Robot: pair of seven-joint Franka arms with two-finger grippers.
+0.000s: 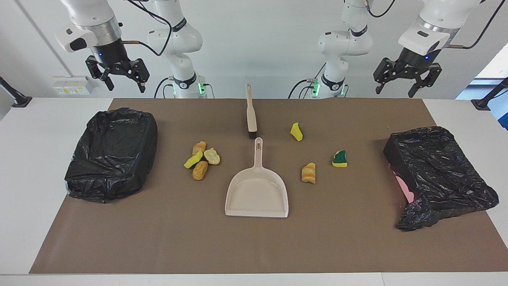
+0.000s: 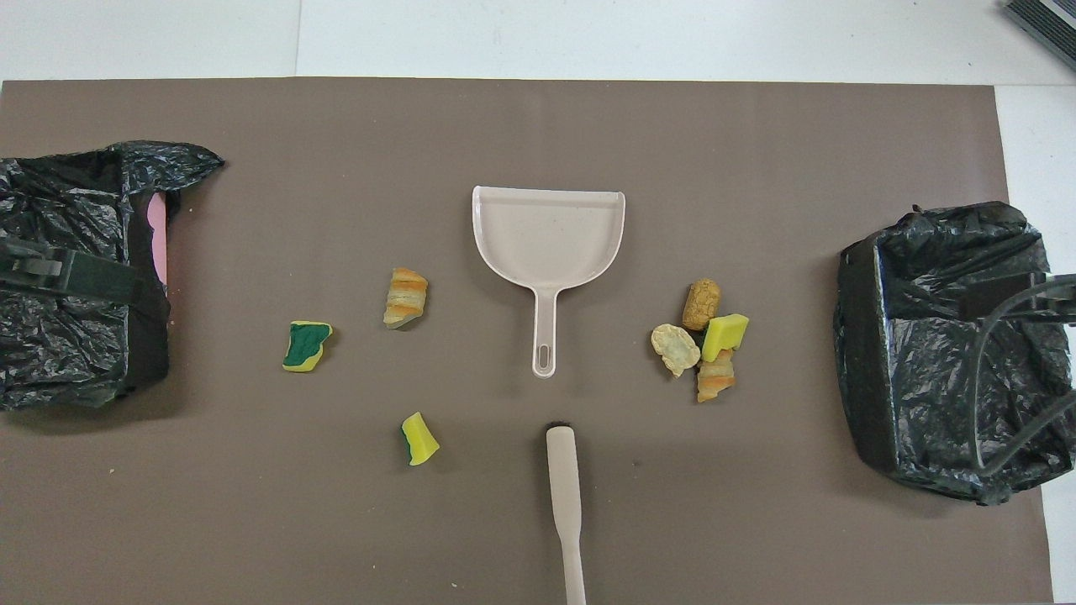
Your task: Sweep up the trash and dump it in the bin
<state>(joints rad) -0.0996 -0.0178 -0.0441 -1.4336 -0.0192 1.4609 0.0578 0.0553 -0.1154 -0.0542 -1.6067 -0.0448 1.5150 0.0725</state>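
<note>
Trash lies on the brown mat: a cluster of several foam chunks (image 1: pixel 201 159) (image 2: pixel 702 336) toward the right arm's end. A yellow wedge (image 1: pixel 296 132) (image 2: pixel 419 439), an orange-striped chunk (image 1: pixel 308 173) (image 2: pixel 405 297) and a green-and-yellow sponge (image 1: pixel 339 159) (image 2: pixel 306 346) lie toward the left arm's end. A bin lined with a black bag stands at each end (image 1: pixel 113 153) (image 1: pixel 436 174). My right gripper (image 1: pixel 124 81) hangs open, high over the table's edge near its bin. The left gripper (image 1: pixel 397 85) hangs open and empty too, high up near the other bin.
A beige dustpan (image 1: pixel 257 190) (image 2: pixel 548 235) lies mid-mat, its handle toward the robots. A beige brush (image 1: pixel 251 113) (image 2: pixel 565 496) lies just nearer the robots, bristles toward the pan's handle. White tabletop (image 1: pixel 31 178) borders the mat.
</note>
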